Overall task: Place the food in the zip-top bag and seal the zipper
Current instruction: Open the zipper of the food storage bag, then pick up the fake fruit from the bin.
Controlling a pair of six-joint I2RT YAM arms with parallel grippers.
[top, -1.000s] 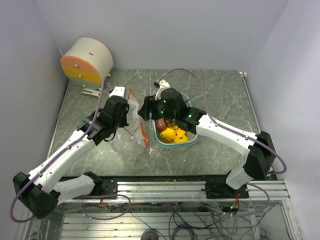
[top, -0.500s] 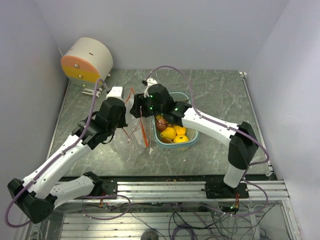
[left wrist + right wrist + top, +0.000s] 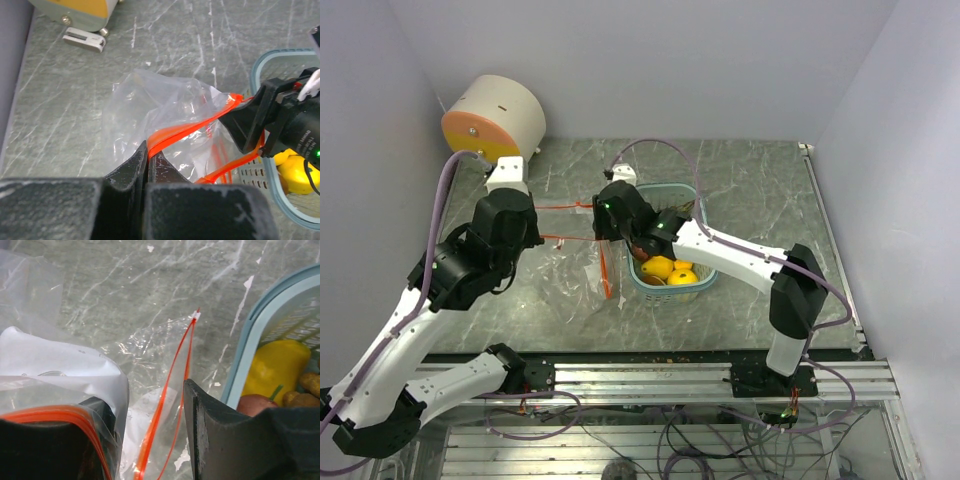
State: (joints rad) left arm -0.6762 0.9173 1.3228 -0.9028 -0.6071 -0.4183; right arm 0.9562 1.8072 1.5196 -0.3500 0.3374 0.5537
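**A:** Entry one, left gripper (image 3: pixel 148 151)?

**B:** Jaws are pressing fully together, pinching one end of the orange zipper (image 3: pixel 195 127) on the clear zip-top bag (image 3: pixel 150 102).

**A:** Right gripper (image 3: pixel 152 402)?

**B:** Jaws are standing partly apart, with the bag's orange rim draping over one finger. I cannot tell whether it is actually clamping film.

**A:** Food?

**B:** All of it is sitting in the light-blue basket (image 3: pixel 260 335), just beside the bag on the right gripper's side: several yellow fruits, a dark red fruit (image 3: pixel 250 404) and a grape bunch (image 3: pixel 306 385). No food is showing in the bag.

**A:** Governing relation?

**B:** The zipper is running crosswise from one gripper to the other. The right arm is nearer the fruit.

**A:** Obscured?

**B:** The grapes are running off the frame edge. The right arm is covering part of the basket from above. The clear film's outline is getting lost against the marbled table (image 3: pixel 760 190).
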